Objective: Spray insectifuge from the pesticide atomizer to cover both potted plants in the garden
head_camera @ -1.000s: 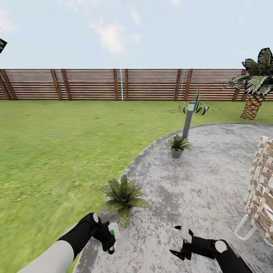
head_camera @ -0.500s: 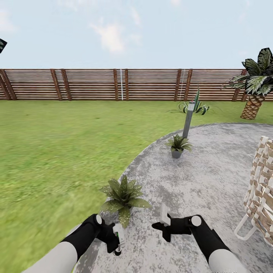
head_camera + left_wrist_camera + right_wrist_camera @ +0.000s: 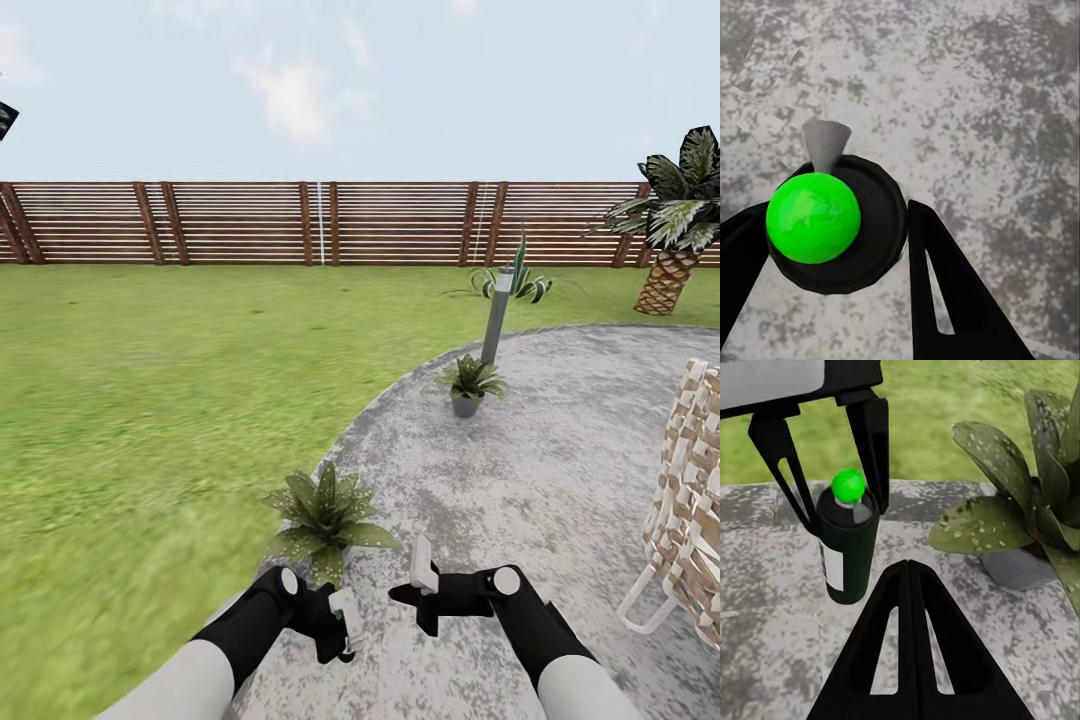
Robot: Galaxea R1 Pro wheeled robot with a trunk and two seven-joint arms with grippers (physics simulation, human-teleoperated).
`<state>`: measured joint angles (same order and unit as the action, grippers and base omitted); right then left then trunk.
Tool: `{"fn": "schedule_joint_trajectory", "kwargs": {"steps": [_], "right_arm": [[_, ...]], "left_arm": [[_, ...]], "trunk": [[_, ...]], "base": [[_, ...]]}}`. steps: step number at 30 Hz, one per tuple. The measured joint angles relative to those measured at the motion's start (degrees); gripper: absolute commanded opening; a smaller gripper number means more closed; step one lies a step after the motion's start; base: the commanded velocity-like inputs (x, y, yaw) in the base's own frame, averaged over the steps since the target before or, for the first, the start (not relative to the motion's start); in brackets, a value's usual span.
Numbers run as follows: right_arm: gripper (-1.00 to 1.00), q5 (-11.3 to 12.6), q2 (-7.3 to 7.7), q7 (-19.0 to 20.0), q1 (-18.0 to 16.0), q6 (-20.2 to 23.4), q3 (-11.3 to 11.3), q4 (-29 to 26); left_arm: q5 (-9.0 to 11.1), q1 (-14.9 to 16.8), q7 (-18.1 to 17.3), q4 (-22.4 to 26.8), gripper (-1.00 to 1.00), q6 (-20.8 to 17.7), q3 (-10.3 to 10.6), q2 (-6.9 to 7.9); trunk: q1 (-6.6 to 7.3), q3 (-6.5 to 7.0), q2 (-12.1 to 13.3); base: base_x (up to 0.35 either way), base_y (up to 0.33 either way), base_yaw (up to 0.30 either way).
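Observation:
My left gripper [image 3: 338,628] is shut on the pesticide atomizer [image 3: 347,618], low over the stone patio [image 3: 520,470]. In the right wrist view the atomizer [image 3: 847,551] is a dark green bottle with a white label and a bright green cap, upright between the left fingers [image 3: 874,442]. From above, the left wrist view has the cap and dark body [image 3: 832,225] between the two black fingers. My right gripper [image 3: 420,582] is shut and holds nothing, just right of the bottle. The near potted plant [image 3: 325,515] stands just beyond both grippers. The far potted plant [image 3: 468,383] is at the patio's edge.
A grey bollard lamp [image 3: 496,315] rises behind the far plant. A woven lounge chair [image 3: 690,500] stands at the right edge. Lawn [image 3: 150,400] spreads left to the slat fence [image 3: 250,222]. A palm [image 3: 680,230] and a spiky plant [image 3: 515,278] grow at the back right.
My left arm has carried the atomizer to the right. My right arm has lifted and swung left, ending close beside the bottle. The view itself has not shifted.

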<state>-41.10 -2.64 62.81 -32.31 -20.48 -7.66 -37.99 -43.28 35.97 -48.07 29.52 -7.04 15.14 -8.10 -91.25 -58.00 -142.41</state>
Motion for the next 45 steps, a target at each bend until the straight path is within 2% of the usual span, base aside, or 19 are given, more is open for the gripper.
{"fn": "schedule_joint_trajectory", "kwargs": {"steps": [10, 24, 26, 28, 42, 43, 45], "right_arm": [[-1.00, 0.0, -1.15, 0.0, -0.1, 0.0, 0.0, 0.0], [-1.00, 0.0, -1.30, 0.0, -0.4, 0.0, 0.0, 0.4], [-1.00, 0.0, -1.30, 0.0, -0.4, 0.0, 0.0, 0.4], [-1.00, 0.0, -1.30, -0.1, -0.4, 0.0, 0.0, 0.4], [-1.00, 0.0, -1.30, -0.1, -0.4, 0.0, 0.0, 0.4], [-1.00, 0.0, -1.30, -0.1, -0.4, 0.0, 0.0, 0.4], [-1.00, 0.0, -1.30, -0.1, -0.4, 0.0, 0.0, 0.4]], "left_arm": [[0.1, -0.1, 0.1, -0.1, -1.00, 0.3, 0.0, -0.26], [0.6, -0.1, 0.1, 0.5, -1.00, 2.9, 0.0, -1.90], [1.2, 0.0, 0.1, 0.6, -1.00, 2.9, 0.0, -1.90], [3.3, -0.1, 0.1, 0.8, -1.00, 3.0, 0.0, -1.90], [3.8, -0.1, 0.1, 0.8, -1.00, 3.3, 0.0, -1.90], [4.3, -0.1, 0.1, 0.7, -1.00, 4.2, 0.0, -1.90], [6.5, -0.1, 0.1, 0.3, -1.00, 6.2, 0.1, -1.90]], "trunk": [[0.00, 0.00, 0.0], [0.00, 0.00, 0.0], [0.00, 0.00, 0.0], [0.00, 0.00, 0.0], [0.00, 0.00, 0.0], [0.00, 0.00, 0.0], [0.00, 0.00, 0.0]], "base": [[0.000, 0.000, 0.000], [0.000, 0.000, 0.000], [0.000, 0.000, 0.000], [0.000, 0.000, 0.000], [0.000, 0.000, 0.000], [0.000, 0.000, 0.000], [0.000, 0.000, 0.000]]}}
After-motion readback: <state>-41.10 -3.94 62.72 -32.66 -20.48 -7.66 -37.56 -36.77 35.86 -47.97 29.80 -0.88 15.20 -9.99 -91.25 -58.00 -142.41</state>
